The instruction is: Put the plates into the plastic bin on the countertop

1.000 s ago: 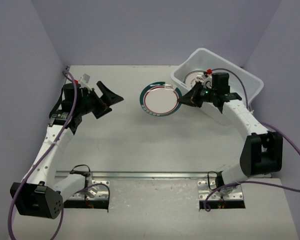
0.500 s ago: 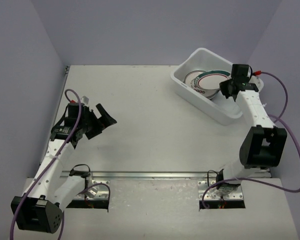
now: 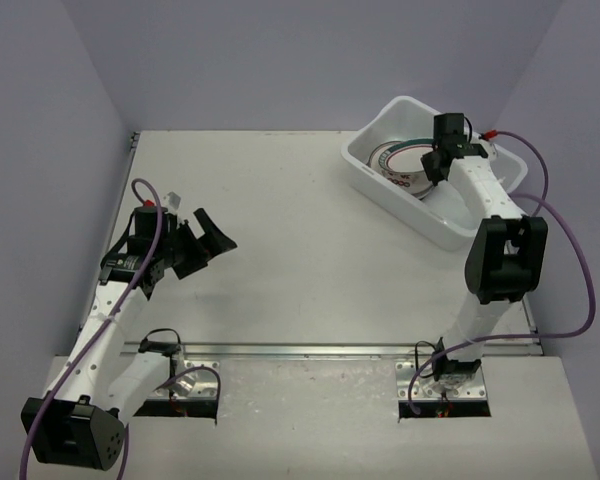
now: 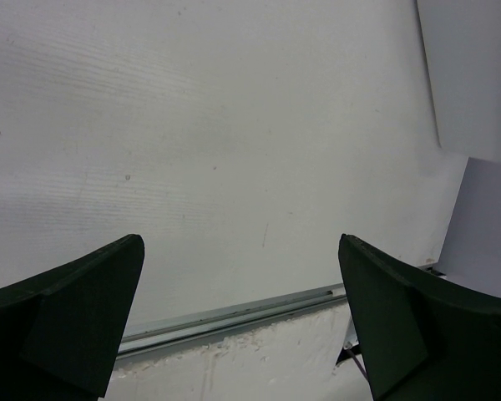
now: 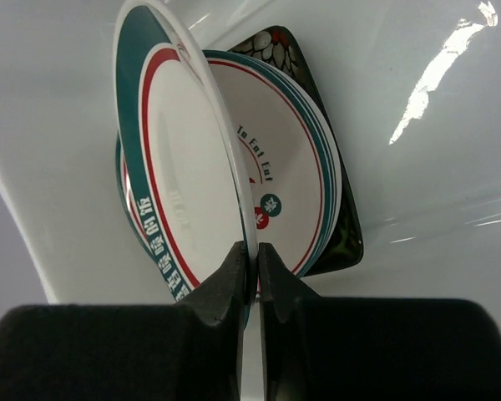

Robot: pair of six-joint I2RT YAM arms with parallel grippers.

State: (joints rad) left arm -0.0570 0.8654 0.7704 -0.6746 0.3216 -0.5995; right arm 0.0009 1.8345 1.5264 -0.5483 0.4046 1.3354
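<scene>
Round white plate with a teal rim [image 5: 184, 167], a red ring and lettering, stood on edge and leaning slightly, pinched at its lower rim by the right gripper [image 5: 252, 255], jaws pressed together on that thin edge. Right behind it, a stack of like round plates [image 5: 288, 159] with the same teal and red bands, lying flatter; contact between the held plate and the stack impossible to judge. Under the stack, a square black plate with white flowers [image 5: 271, 46], only its corners and one edge showing. All of these inside the white translucent plastic bin [image 3: 450, 228], set at an angle at the far right of the off-white worktop [image 3: 280, 230]. From above, the held plate [image 3: 412, 152] toward the far left end of the bin, with the right gripper [image 3: 435, 168] reaching down over the rim from the right. Well apart, on the near left, the left gripper [image 3: 198, 245] above bare worktop, jaws spread wide with nothing between them; in its own wrist view, the left gripper [image 4: 240, 242] framing plain surface and a metal rail [image 4: 234, 313]. Same metal rail [image 3: 300, 350] along the near edge of the worktop, between the two arm bases.
</scene>
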